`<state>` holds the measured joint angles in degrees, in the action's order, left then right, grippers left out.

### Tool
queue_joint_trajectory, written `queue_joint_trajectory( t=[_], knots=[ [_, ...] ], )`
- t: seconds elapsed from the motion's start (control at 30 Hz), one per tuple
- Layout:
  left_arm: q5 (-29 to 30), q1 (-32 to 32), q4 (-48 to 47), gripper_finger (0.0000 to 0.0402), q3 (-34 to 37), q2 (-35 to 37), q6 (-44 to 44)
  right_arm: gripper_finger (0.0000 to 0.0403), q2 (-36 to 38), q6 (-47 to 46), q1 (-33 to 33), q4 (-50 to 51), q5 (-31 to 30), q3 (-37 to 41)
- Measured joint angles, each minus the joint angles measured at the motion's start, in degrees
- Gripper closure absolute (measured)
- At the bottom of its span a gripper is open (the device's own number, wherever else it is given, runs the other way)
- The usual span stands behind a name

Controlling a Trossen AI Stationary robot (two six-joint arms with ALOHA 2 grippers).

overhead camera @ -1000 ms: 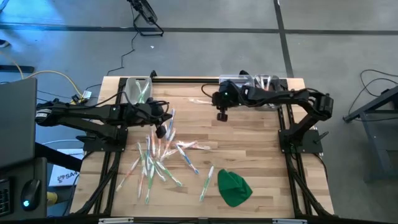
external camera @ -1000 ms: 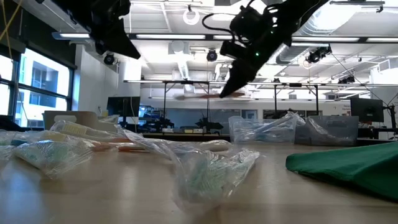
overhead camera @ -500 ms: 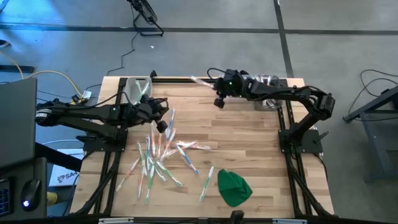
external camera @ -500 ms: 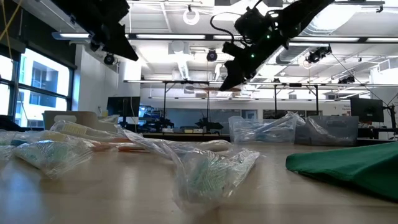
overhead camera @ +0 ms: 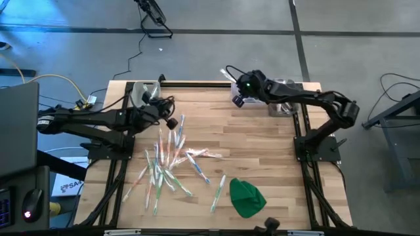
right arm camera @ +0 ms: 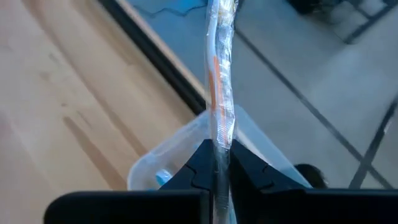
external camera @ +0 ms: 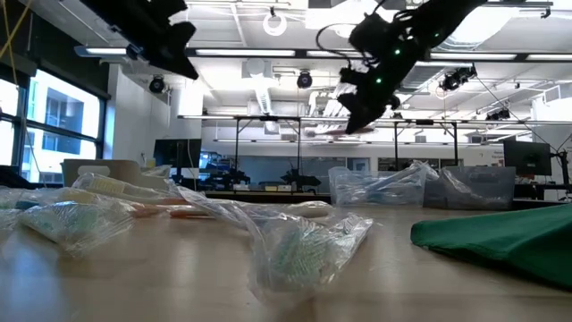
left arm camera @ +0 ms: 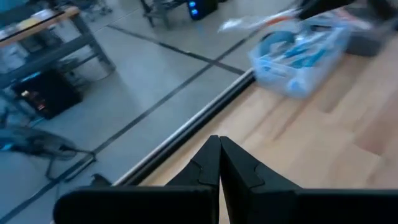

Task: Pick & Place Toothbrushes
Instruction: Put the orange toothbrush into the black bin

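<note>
Table [overhead camera: 262, 157] takes up the middle and lower part of my high view. Both arms are raised over its far edge, the left near eleven o'clock, the right near one. A clear bin [overhead camera: 146, 94] sits at the far-left corner, another bin [overhead camera: 283, 87] at the far-right, and a green cloth [overhead camera: 247, 198] lies toward five o'clock.

Most toothbrushes [overhead camera: 167, 164] lie scattered in a loose pile around seven to eight o'clock from centre, each sealed in a clear, crinkled wrapper, pale with orange, green or blue accents.

My right gripper [right arm camera: 217, 163] is clamped on one wrapped toothbrush [right arm camera: 220, 74] with an orange streak, held above the far-right bin; the stick juts straight out past the fingertips. My left gripper [left arm camera: 217, 155] is closed on nothing, hovering by the far-left bin.

I judge these brushes very light and fairly stiff, but the film is slick and puffy, so a pinch can slide. I would grip across the handle near mid-length, not on loose wrapper ends, and expect overlapping neighbours to drag along.
</note>
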<state>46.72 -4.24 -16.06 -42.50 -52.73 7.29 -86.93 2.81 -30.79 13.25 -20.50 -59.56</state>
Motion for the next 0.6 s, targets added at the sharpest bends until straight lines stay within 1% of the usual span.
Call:
queue_joint_trajectory(
  t=[0.1,0.2,0.27,0.33,0.4,0.5,0.6],
  knots=[
    [-1.81,-4.6,-0.28,0.0402,0.0,-0.53,-0.7,0.0386,4.57,-2.81,-0.37,-0.64,-1.27,3.86],
    [-5.67,-10.06,-0.09,0.0402,0.04,-1.51,-1.48,0.0386,10.02,-6.6,-1.19,-2.68,-3.11,9.28],
    [-8.05,-13.61,1.83,0.0402,0.02,-2.49,-1.49,0.0386,13.59,-9.3,-1.24,-4.55,-5.31,12.93],
    [-10.07,-16.7,3.54,0.0402,0.04,-3.54,-1.61,0.0386,16.64,-12.44,-1.15,-5.66,-8.31,16.03],
    [-11.72,-19.22,6.18,0.0402,0.02,-4.6,-2.95,0.0386,19.25,-16.34,-0.58,-5.44,-12.81,18.87],
    [-13.19,-22.16,8.68,0.0402,0.02,-6.05,-4.61,0.0386,21.88,-22.4,1.18,-5.71,-20.45,22.68],
    [-14.51,-24.21,10.69,0.0402,0.02,-7.1,-5.62,0.0386,23.54,-27.69,2.73,-5.79,-25.22,25.84]
  ],
)
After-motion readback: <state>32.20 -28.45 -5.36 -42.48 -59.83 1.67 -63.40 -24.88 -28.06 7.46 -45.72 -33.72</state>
